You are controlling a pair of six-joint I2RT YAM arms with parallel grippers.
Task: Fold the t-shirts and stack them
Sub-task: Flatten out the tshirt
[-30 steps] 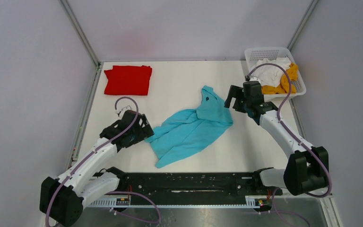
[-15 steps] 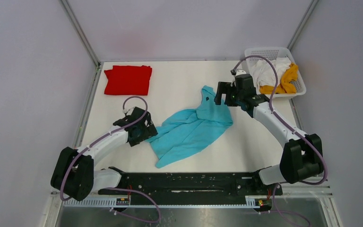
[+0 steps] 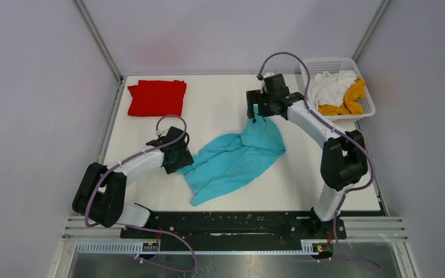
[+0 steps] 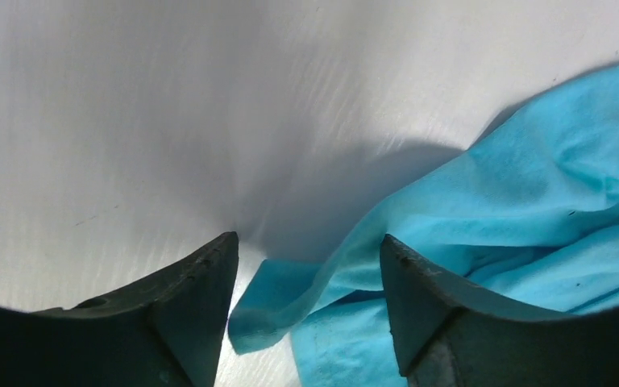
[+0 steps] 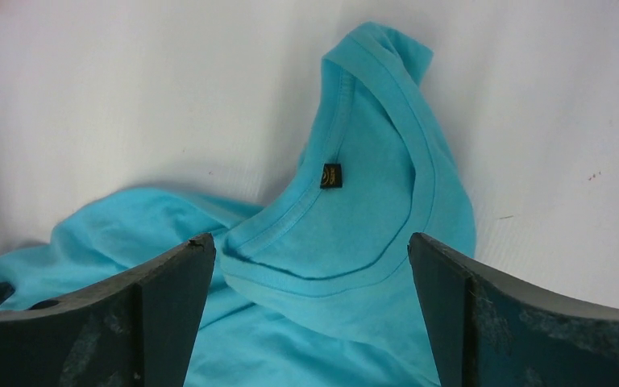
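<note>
A crumpled turquoise t-shirt (image 3: 237, 159) lies mid-table. My left gripper (image 3: 181, 156) is low at its left corner. In the left wrist view that gripper (image 4: 308, 242) is open, and a folded corner of the turquoise fabric (image 4: 532, 201) lies between the fingers, apart from both. My right gripper (image 3: 259, 110) hovers over the shirt's far end. It (image 5: 310, 238) stands wide open above the collar (image 5: 371, 201), whose small dark label (image 5: 331, 175) shows. A red t-shirt (image 3: 157, 97) lies folded at the far left. White (image 3: 331, 87) and mustard-yellow (image 3: 352, 95) t-shirts sit in the basket.
The white lattice basket (image 3: 338, 62) stands at the far right corner. Grey walls and metal posts close the table on three sides. The arms' black base rail (image 3: 226, 223) runs along the near edge.
The right gripper swung left and farther away from beside the basket to over the turquoise collar. The left gripper came down onto the shirt's corner and its jaws narrowed.
</note>
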